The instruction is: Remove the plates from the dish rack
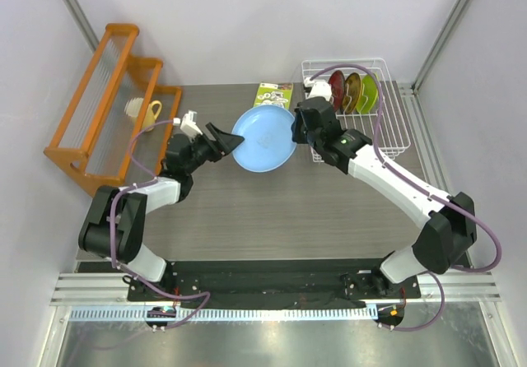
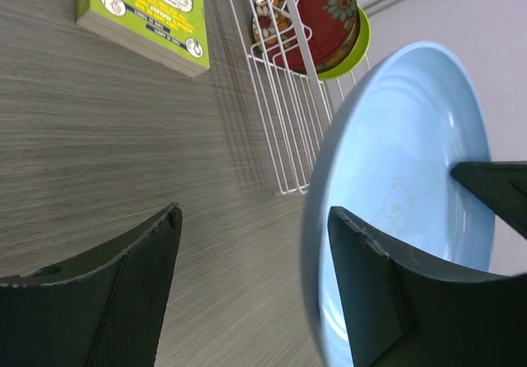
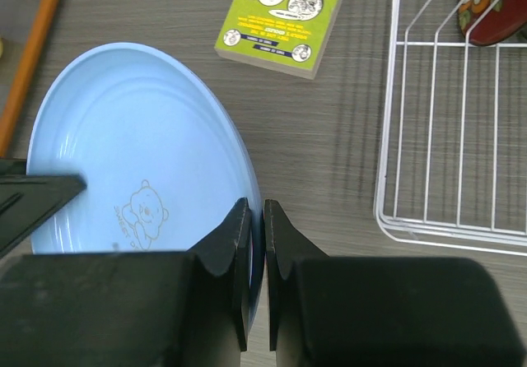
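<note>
Grey tabletop (image 1: 247,211), toward its back edge: light-blue plate (image 1: 263,141) held tilted beside the dish rack (image 1: 395,137), right hand (image 3: 256,211) clenched on its rim, left hand (image 2: 251,219) gaping astride the opposite rim. Stiff, glossy, probably slippery, breakable: best gripped by the rim.

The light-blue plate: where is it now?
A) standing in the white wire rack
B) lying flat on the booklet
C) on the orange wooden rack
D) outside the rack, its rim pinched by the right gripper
D: the right gripper is shut on the rim of the light-blue plate, which is beside the dish rack.
</note>
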Available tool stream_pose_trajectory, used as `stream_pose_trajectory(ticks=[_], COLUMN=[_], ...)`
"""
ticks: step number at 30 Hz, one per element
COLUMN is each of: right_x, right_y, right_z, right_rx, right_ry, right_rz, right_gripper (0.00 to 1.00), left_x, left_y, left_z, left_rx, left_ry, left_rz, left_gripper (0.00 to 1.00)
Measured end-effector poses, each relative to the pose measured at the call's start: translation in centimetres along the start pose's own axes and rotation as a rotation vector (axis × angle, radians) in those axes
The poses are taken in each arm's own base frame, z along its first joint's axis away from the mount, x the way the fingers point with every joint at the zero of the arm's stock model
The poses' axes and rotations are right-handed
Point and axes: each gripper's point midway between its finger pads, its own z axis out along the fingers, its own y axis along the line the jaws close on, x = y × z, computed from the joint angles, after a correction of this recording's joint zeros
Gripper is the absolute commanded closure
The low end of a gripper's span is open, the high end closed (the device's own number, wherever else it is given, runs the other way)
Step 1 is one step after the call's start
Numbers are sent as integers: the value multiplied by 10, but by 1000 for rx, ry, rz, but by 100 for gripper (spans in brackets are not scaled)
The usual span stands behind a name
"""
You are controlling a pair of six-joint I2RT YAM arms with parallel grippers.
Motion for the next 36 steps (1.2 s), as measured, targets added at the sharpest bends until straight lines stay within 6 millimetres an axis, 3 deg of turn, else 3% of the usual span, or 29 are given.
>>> stream_pose_trajectory(ticks=[1, 3, 4, 5, 8, 9, 11, 15, 21, 25, 29, 33, 36], right_x=[-1, -2, -1, 1, 8, 10, 10, 2, -17, -36, -55, -61, -62], right_y=[1, 3, 4, 4, 4, 4, 5, 5, -30, -77, -129, -181, -203], right_z=[-1, -3, -4, -4, -2, -2, -1, -2, -5, 2, 23, 55, 83], right_rx=[-9, -23, -29, -31, -38, -36, -39, -40, 108, 269, 402, 519, 581], right_ry=[-7, -15, -13, -10, 5, 8, 6, -26, -98, -122, -123, -91, -63], right_rz=[10, 24, 30, 35, 43, 44, 60, 69, -11, -55, -42, -38, -77], right_gripper=[99, 99, 99, 99, 86, 66, 38, 22, 20, 20, 25, 30, 32], left_x=[2, 5, 5, 5, 6, 5, 6, 11, 20, 23, 32, 33, 34], left_y=[2, 2, 0, -2, -9, -10, -10, 1, 34, 56, 86, 110, 125], left_z=[1, 3, 3, 4, 4, 4, 4, 2, -8, -19, -35, -45, -50], left_rx=[-1, 12, 26, 37, 69, 76, 76, 30, -173, -290, -431, -540, -595], left_ry=[5, 15, 16, 16, 17, 16, 17, 37, 112, 146, 192, 202, 208], left_rz=[-9, -21, -24, -31, -30, -27, -19, -12, 75, 147, 198, 247, 257], left_gripper=[38, 57, 72, 79, 99, 100, 100, 100, 100, 100, 100, 100, 92])
